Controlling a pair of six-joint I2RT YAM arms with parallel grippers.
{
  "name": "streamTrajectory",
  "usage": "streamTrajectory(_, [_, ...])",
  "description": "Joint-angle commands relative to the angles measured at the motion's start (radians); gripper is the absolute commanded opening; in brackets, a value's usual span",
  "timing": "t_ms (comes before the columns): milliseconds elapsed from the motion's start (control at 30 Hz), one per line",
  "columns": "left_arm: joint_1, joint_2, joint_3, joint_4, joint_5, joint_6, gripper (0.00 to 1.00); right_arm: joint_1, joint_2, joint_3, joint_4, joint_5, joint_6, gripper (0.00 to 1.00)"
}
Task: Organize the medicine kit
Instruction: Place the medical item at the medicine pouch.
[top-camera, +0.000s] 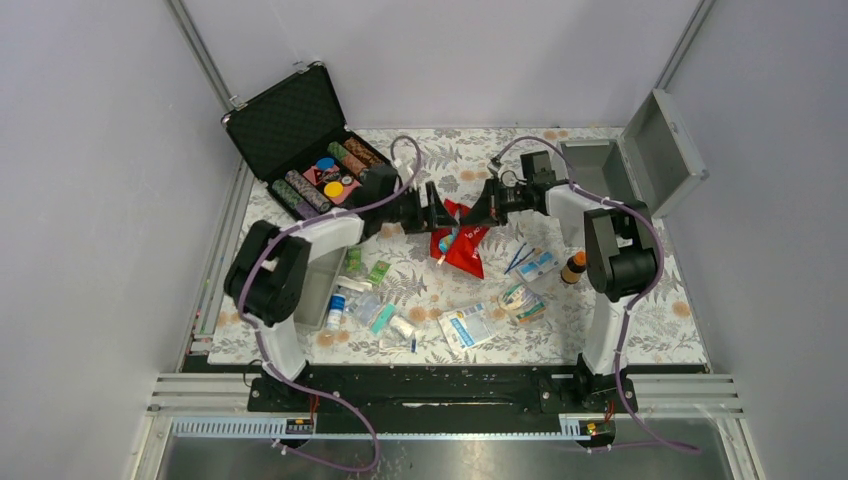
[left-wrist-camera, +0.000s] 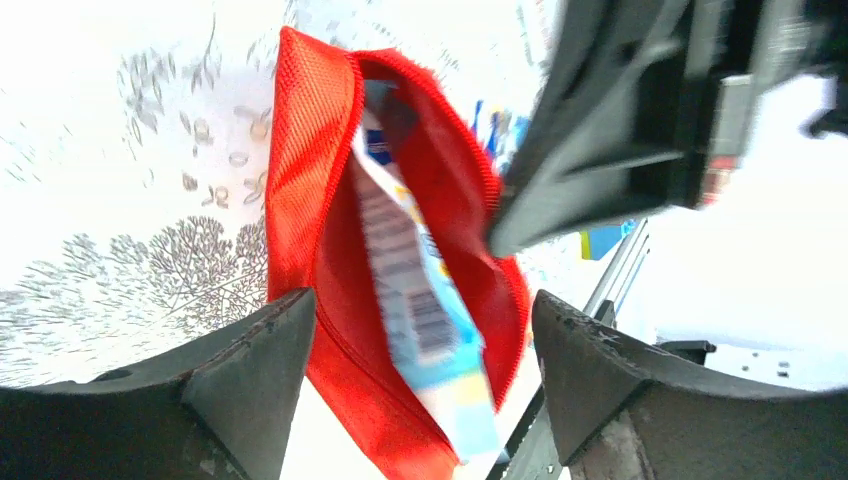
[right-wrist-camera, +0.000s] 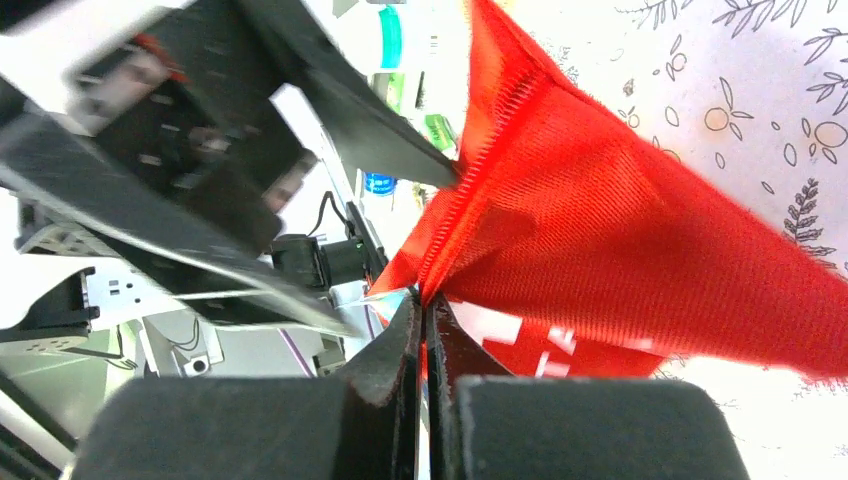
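The medicine kit (top-camera: 640, 155), a silver-grey metal box, stands at the back right with its lid open. The red first-aid pouch (top-camera: 462, 245) hangs in the middle between both grippers. My right gripper (top-camera: 480, 212) is shut on the pouch's zipper edge (right-wrist-camera: 560, 200); its jaws pinch the red fabric in the right wrist view (right-wrist-camera: 425, 310). My left gripper (top-camera: 440, 212) is open, its jaws either side of the pouch's open mouth (left-wrist-camera: 300, 180) without clamping it. A blue-and-white packet (left-wrist-camera: 420, 300) sticks out of the pouch.
A black foam-lined case of coloured chips (top-camera: 310, 150) lies open at the back left. Loose supplies are scattered on the floral cloth: a brown bottle (top-camera: 573, 268), blue swabs (top-camera: 520, 258), flat packets (top-camera: 470, 325), a white bottle (top-camera: 336, 308).
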Motion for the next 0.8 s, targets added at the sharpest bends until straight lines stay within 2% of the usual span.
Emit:
streamTrajectory(0, [0.048,-0.166,0.089,-0.174,0.036,0.224,0.8,-0.008,-0.075,-0.02,0.078,-0.041,-0.019,0.0])
streamTrajectory(100, [0.074,-0.218,0.045,-0.211,0.005,0.24,0.83,-0.008,-0.115,-0.068,0.235,-0.073,0.046,0.0])
streamTrajectory(233, [0.079,-0.202,0.018,-0.247,-0.006,0.205,0.84,-0.009,-0.154,-0.123,0.43,-0.105,0.166,0.0])
streamTrajectory(467, [0.066,-0.148,-0.02,-0.196,0.017,0.116,0.82,-0.009,-0.175,-0.162,0.509,-0.102,0.228,0.0])
streamTrajectory(500, [0.062,-0.141,-0.024,-0.188,0.019,0.106,0.78,-0.009,-0.174,-0.166,0.523,-0.103,0.24,0.0])
streamTrajectory(600, [0.058,-0.111,-0.034,-0.128,0.064,0.059,0.59,-0.009,-0.17,-0.169,0.542,-0.095,0.258,0.0])
streamTrajectory(700, [0.059,-0.076,-0.035,-0.048,0.145,0.002,0.24,-0.009,-0.16,-0.163,0.5,-0.063,0.229,0.0])
streamTrajectory(767, [0.06,-0.067,-0.038,-0.003,0.167,-0.014,0.09,-0.008,-0.149,-0.154,0.406,-0.013,0.161,0.0])
